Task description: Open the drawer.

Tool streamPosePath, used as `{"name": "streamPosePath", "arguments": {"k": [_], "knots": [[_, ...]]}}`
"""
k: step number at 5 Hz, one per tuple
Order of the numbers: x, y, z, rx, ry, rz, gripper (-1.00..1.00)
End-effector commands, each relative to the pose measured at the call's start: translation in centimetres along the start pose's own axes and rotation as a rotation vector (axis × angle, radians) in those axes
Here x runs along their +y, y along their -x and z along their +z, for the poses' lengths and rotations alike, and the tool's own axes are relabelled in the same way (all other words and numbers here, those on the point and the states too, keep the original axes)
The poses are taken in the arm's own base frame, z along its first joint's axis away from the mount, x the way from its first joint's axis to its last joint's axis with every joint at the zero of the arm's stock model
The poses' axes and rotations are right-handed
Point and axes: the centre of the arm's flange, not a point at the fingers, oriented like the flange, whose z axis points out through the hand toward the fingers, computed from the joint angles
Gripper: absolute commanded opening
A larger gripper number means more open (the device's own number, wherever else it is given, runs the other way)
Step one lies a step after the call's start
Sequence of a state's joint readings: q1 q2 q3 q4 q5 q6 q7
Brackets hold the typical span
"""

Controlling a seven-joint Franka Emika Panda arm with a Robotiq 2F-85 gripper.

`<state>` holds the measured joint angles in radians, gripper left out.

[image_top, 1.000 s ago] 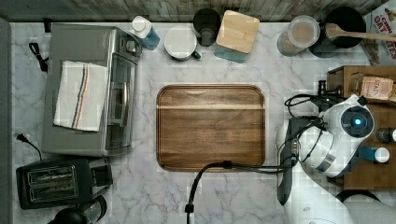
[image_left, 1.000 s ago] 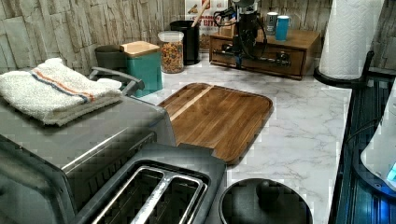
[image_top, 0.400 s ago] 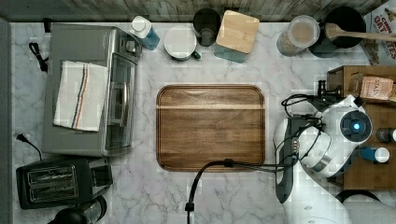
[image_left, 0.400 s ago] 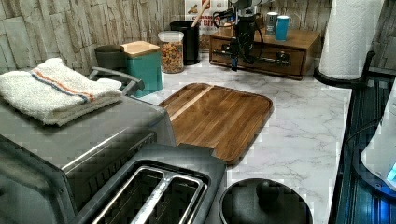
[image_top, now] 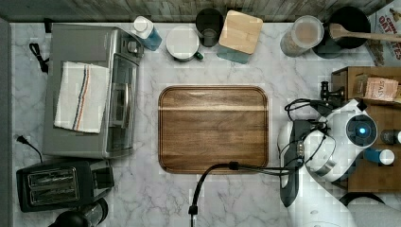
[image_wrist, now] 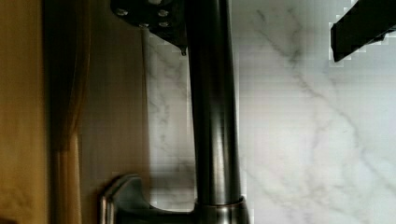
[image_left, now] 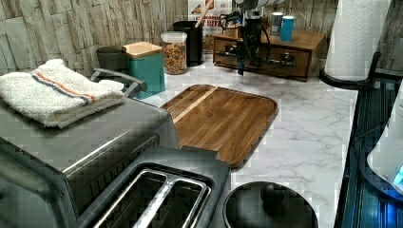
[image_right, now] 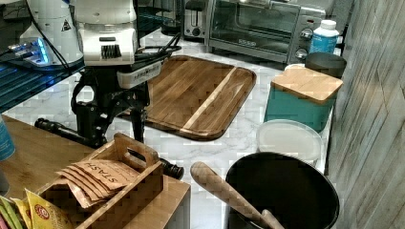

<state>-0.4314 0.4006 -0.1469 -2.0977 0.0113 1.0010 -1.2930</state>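
Up against the stone-look wall, in the upper middle-right of the left view, sits the drawer (image_left: 266,56), its brown front closed flush in a low wooden cabinet, the black bar handle (image_left: 256,51) running across the front. In the wrist view the handle (image_wrist: 212,107) runs down the middle of the frame, with the wooden front to one side and marble beyond. One dark finger (image_wrist: 159,18) of the pincer sits close against the bar on the wood side and the other (image_wrist: 362,28) stands well off over the marble, so the jaws are apart and straddle the bar without clamping it.

In the right view the pincer (image_right: 114,125) hangs at centre left, its fingers pointing down on either side of the handle (image_right: 62,129) at the cabinet's edge. A small wooden caddy (image_right: 107,188) of tea packets stands on the cabinet top, lower left of that frame. In the top view the white arm (image_top: 331,142) covers the cabinet's front at the right edge.

On the marble bench (image_top: 213,198) a rounded wooden tray board (image_top: 213,128) lies at the centre of the top view, well apart from the drawer. A toaster oven (image_top: 85,94) with a folded towel (image_top: 81,97) on it fills the upper left, and a black toaster (image_top: 52,185) the lower left. A teal canister (image_top: 239,35) with a wooden lid stands along the top edge.
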Motion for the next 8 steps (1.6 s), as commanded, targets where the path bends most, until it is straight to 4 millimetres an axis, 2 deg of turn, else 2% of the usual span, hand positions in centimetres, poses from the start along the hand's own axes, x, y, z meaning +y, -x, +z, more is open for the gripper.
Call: {"name": "streamPosePath", "arguments": {"k": [1, 3, 4, 5, 6, 8], "knots": [[-15.7, 0.3, -0.9, 0.019, -0.107, -0.151, 1.00], [-25.2, 0.5, -0.7, 0.009, -0.138, -0.153, 1.00], [-27.2, 0.7, -1.0, -0.001, -0.147, -0.163, 1.00], [-28.2, 1.1, -1.9, 0.023, -0.130, -0.163, 1.00], [-27.4, 0.1, -2.7, -0.011, -0.166, -0.128, 1.00], [-27.4, 0.1, -2.7, -0.011, -0.166, -0.128, 1.00]]}}
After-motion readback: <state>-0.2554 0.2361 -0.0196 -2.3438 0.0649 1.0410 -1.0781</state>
